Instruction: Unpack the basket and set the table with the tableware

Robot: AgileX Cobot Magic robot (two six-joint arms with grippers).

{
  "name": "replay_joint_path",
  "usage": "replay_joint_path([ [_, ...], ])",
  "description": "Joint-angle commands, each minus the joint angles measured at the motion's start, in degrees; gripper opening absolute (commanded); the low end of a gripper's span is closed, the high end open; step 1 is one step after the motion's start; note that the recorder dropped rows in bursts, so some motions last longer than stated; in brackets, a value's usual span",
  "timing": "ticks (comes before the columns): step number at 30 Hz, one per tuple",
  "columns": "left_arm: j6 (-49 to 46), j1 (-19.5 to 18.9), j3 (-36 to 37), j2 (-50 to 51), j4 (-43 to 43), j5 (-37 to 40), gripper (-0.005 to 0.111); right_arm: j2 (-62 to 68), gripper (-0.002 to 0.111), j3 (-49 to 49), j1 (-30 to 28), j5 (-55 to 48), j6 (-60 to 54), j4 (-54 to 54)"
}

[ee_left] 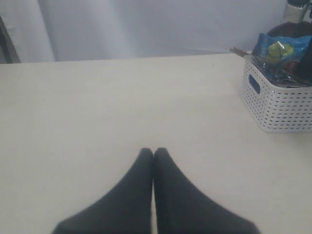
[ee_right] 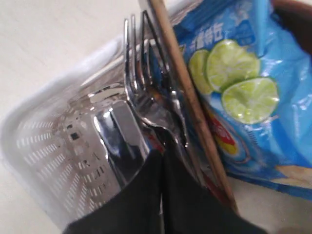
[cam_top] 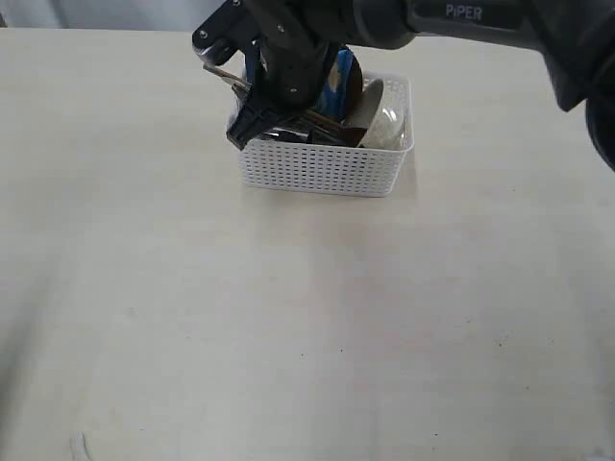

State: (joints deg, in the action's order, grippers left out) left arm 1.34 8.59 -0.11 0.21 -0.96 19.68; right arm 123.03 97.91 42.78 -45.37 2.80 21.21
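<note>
The white lattice basket [cam_top: 322, 171] stands at the back of the table [cam_top: 288, 327]. Inside it, in the right wrist view, lie a steel cup [ee_right: 114, 141], a silver fork [ee_right: 134, 63] and a brown chopstick [ee_right: 187, 92]. An off-white bowl [cam_top: 387, 125] leans at the basket's right end, with the dark plate [cam_top: 357, 84] behind it. My right gripper [cam_top: 252, 123] [ee_right: 163, 151] is down in the basket's left end, shut on the fork's handle. My left gripper [ee_left: 153, 152] is shut and holds nothing, low over bare table, with the basket [ee_left: 285, 107] off to one side.
A blue chip bag [cam_top: 338, 82] [ee_right: 234, 92] [ee_left: 280, 51] stands in the basket against the chopstick. The right arm reaches in from the upper right of the exterior view. The left arm does not show in that view.
</note>
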Motion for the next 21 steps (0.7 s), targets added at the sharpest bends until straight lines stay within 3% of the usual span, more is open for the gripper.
replay_joint_path([
  [1, 0.00, 0.43, 0.11, -0.21, -0.19, -0.06, 0.000, -3.20, -0.001, 0.03, -0.72, 0.02, 0.23, 0.65],
  [6, 0.00, 0.43, 0.11, -0.21, -0.19, -0.06, 0.000, -4.08, 0.004, 0.03, -1.12, 0.09, -0.62, -1.10],
  [12, 0.00, 0.43, 0.11, -0.21, -0.19, -0.06, 0.000, -3.96, 0.053, 0.03, -1.00, -0.16, -6.95, -8.47],
  [17, 0.00, 0.43, 0.11, -0.21, -0.19, -0.06, 0.000, -3.81, 0.043, 0.03, -1.23, -0.76, -4.53, -6.29],
  [21, 0.00, 0.43, 0.11, -0.21, -0.19, -0.06, 0.000, -2.25, 0.042, 0.03, -1.90, -3.57, -7.00, -4.71],
])
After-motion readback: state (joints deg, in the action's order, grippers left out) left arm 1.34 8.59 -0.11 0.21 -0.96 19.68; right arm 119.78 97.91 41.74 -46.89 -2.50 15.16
